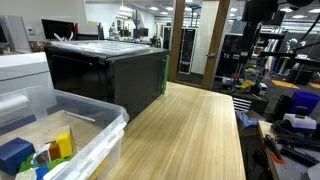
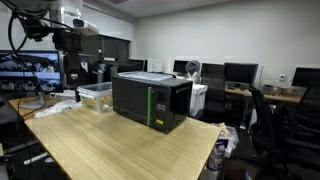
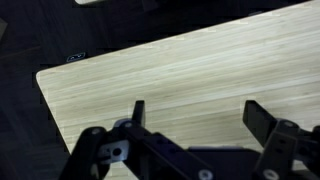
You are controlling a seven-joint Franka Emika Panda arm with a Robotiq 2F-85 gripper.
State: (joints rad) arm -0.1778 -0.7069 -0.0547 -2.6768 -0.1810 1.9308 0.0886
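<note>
— Two fingers point(image 3: 138, 112) stand wide apart in the wrist view; the jaws are spread, with nothing between them.
— What lies under them?
— Bare wood of the counter point(image 3: 180, 70), its corner toward the left of the frame.
— And further out?
— A black microwave point(image 2: 150, 100) sits mid-counter in both exterior views, with a clear bin point(image 1: 105, 140) of coloured blocks beside it.

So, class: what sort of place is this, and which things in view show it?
Probably an office used as a robotics lab: desks with monitors, a robot arm at a wooden table carrying a black microwave, and cluttered workbenches.
</note>
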